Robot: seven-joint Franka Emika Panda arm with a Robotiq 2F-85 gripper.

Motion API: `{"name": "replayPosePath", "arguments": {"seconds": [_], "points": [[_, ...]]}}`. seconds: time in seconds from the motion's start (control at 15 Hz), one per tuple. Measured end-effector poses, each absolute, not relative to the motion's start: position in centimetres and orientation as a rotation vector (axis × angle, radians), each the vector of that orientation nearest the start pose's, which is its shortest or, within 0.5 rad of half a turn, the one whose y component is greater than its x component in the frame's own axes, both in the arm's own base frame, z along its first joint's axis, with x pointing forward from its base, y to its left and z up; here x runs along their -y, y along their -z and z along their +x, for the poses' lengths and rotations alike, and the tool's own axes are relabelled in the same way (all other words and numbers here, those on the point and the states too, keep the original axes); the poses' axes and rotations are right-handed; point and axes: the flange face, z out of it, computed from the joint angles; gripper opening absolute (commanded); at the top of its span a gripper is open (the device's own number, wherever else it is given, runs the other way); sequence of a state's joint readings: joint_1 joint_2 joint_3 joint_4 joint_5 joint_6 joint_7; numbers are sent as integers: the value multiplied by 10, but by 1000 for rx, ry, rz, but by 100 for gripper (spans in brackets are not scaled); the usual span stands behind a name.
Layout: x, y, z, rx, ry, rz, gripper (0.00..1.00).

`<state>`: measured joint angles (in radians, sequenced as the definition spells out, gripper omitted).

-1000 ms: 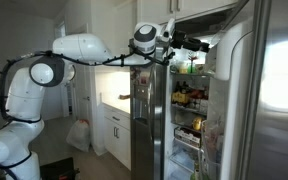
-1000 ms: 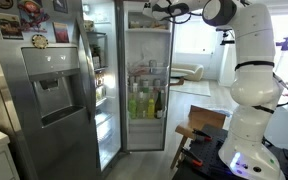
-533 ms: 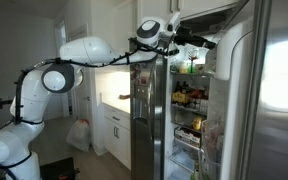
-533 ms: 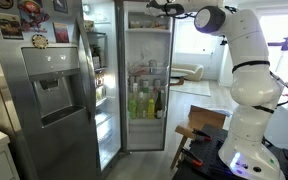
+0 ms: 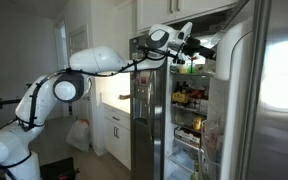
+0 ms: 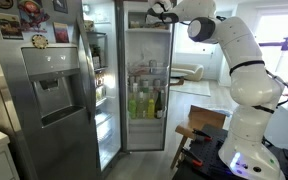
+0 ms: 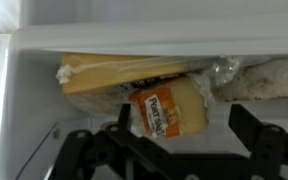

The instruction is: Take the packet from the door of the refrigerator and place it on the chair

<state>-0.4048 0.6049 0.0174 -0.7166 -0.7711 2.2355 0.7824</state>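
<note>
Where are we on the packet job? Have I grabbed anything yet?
Done: the refrigerator door stands open and the gripper is up at a top compartment. In hand: nothing. The jaws are open and frame the orange packet in the wrist view, not closed on it. Left: the grasp, the pull-out and the whole drop-off.

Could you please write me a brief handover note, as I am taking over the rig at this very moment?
End effector: open and empty, up at the top of the open refrigerator, facing the upper compartment of the door.
Packet: orange, lying in that compartment below a yellow block, just ahead of the fingers and not gripped.
Chair: probably the wooden-legged seat beside the robot's base.
Done: approach to the packet.
Left: close on the packet, pull out, carry it to the chair, release.
</note>
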Motion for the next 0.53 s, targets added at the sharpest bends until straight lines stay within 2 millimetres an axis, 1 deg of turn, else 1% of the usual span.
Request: {"name": "replayPosePath", "arguments": {"seconds": [0.2, 0.53], "points": [[311, -722, 679, 992, -1270, 1985, 100], [321, -719, 681, 935, -1287, 1968, 100]]}}
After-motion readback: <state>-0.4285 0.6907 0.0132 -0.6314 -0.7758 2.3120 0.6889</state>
